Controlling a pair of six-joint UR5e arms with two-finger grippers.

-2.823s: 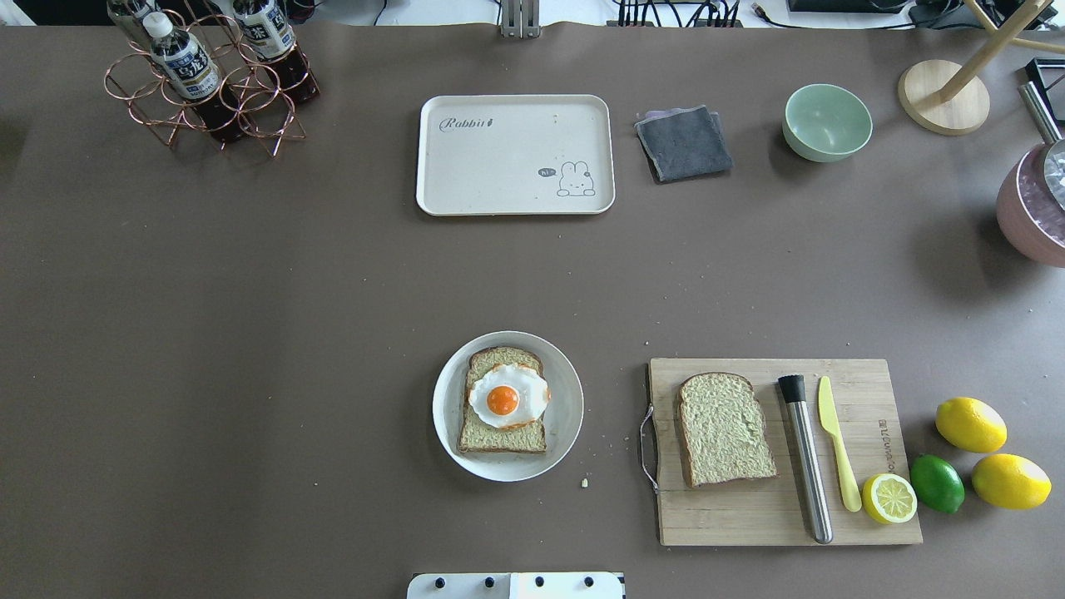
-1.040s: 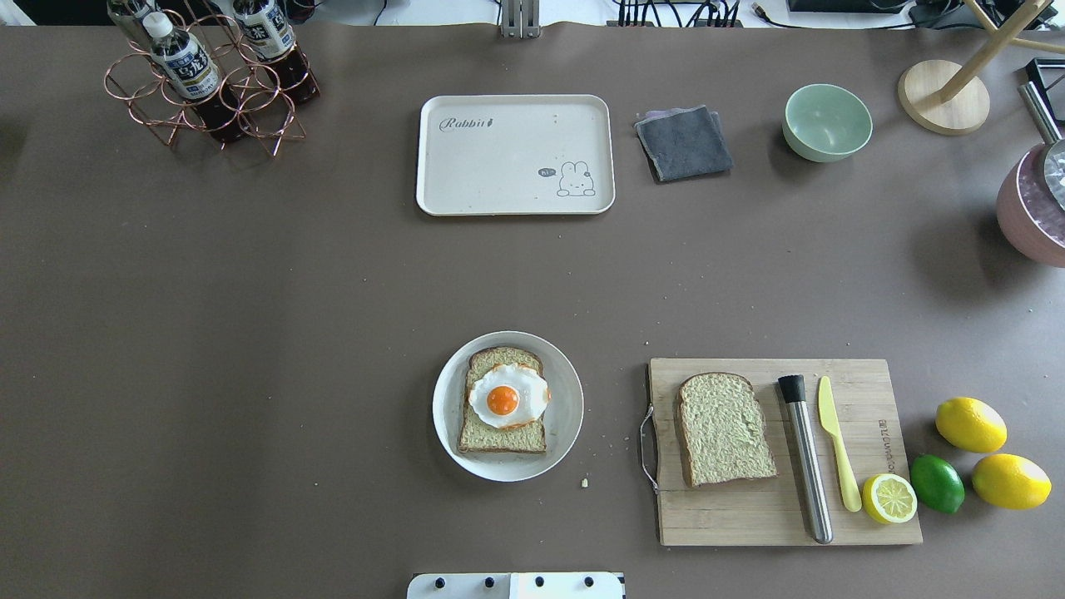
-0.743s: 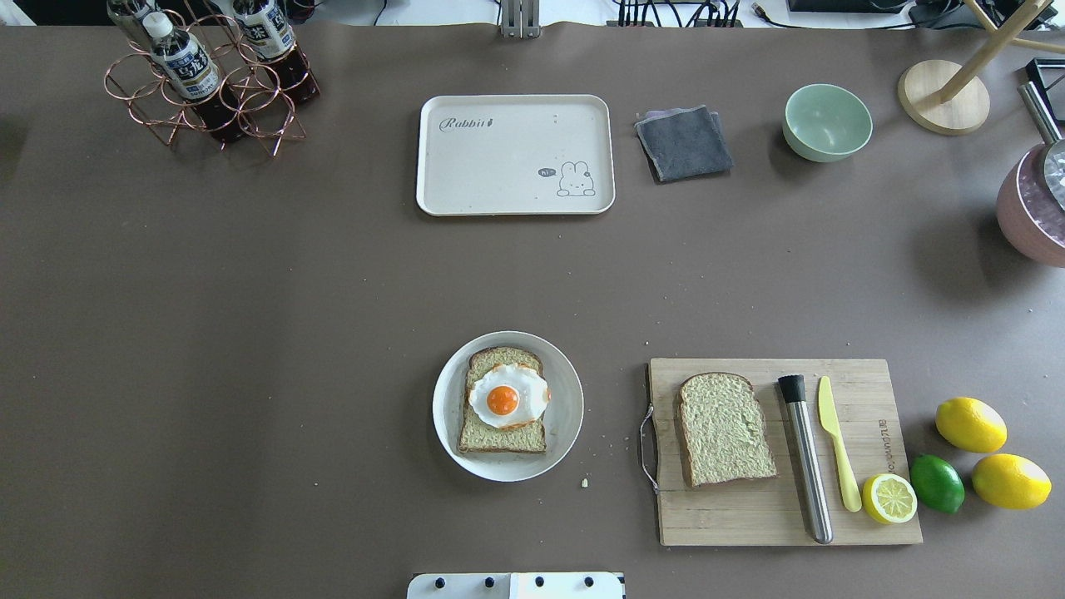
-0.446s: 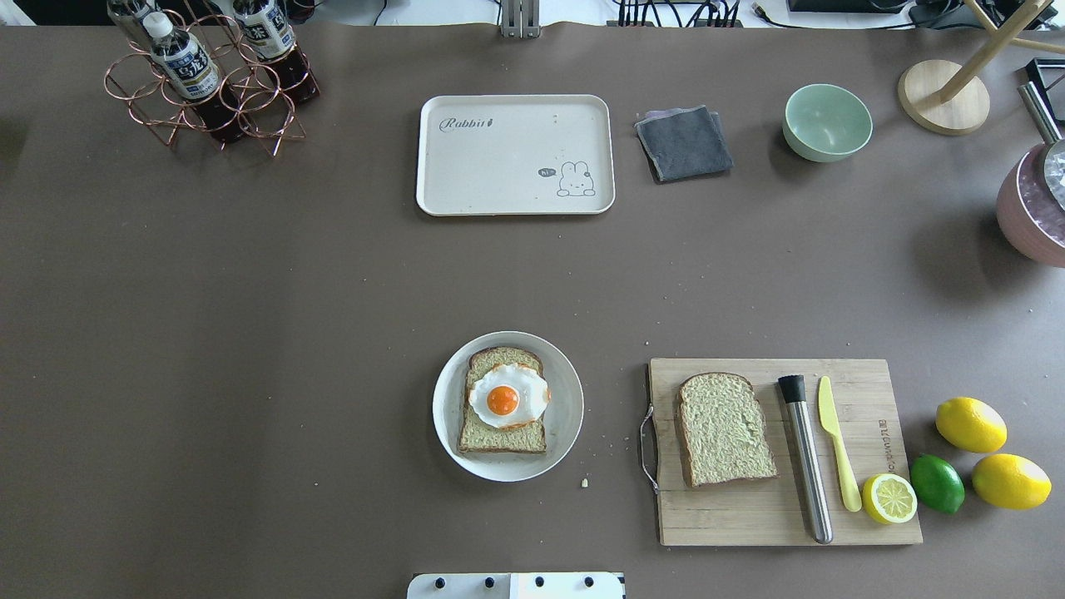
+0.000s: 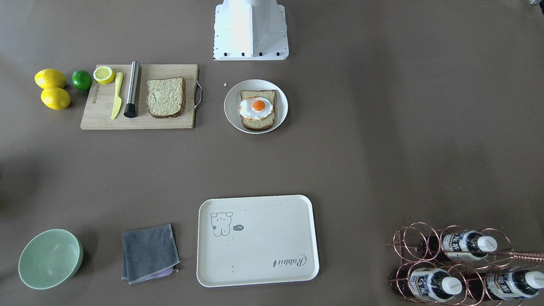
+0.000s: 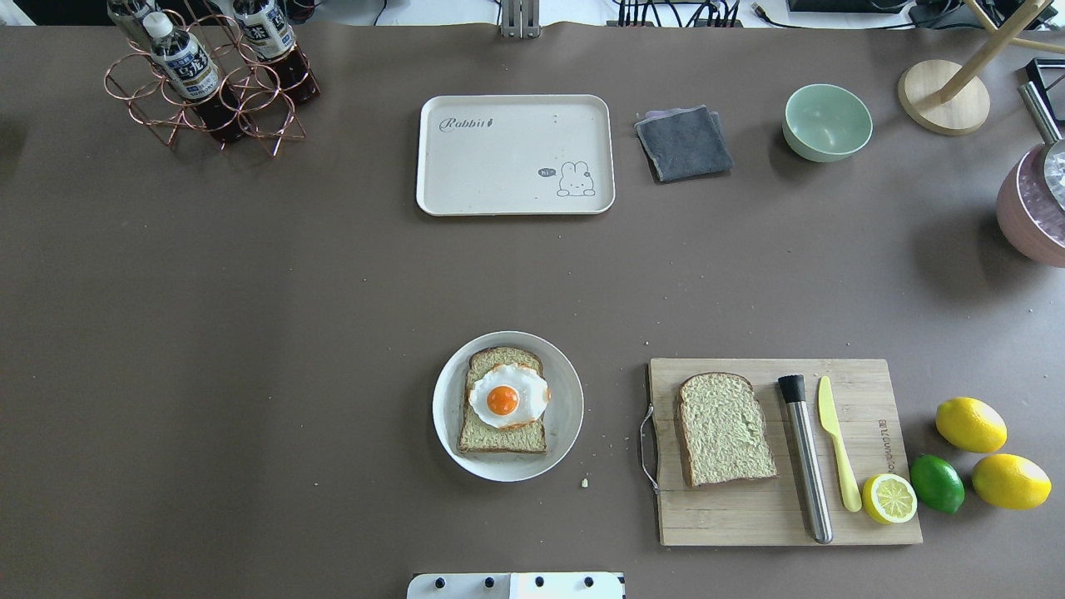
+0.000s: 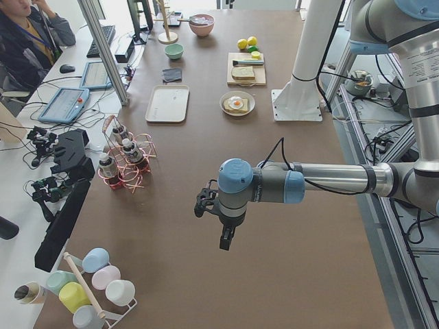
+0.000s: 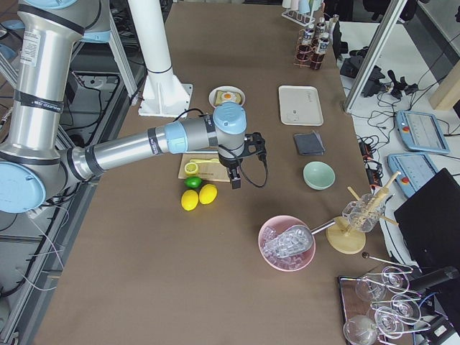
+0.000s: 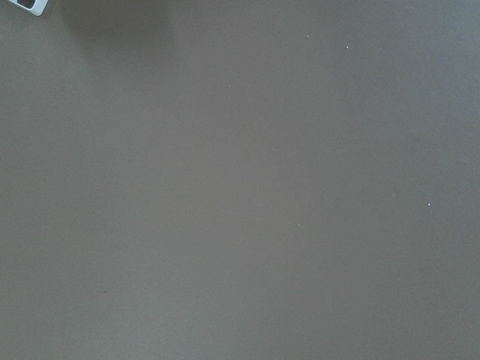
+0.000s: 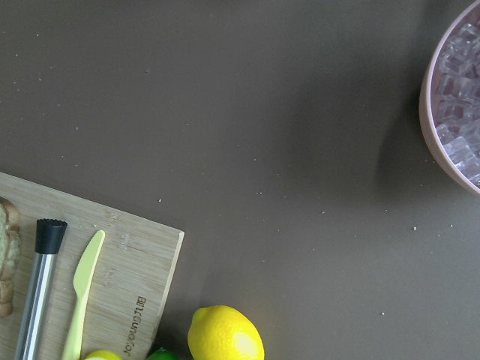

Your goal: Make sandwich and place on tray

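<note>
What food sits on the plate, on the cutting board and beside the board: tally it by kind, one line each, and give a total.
Bread slices: 2
Fried egg: 1
Whole lemons: 2
Lemon half: 1
Lime: 1
Total: 7

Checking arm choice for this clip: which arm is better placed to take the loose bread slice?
Right. The right hand hangs near the cutting board bearing the bread slice; the left hand hovers over bare table, far away.
</note>
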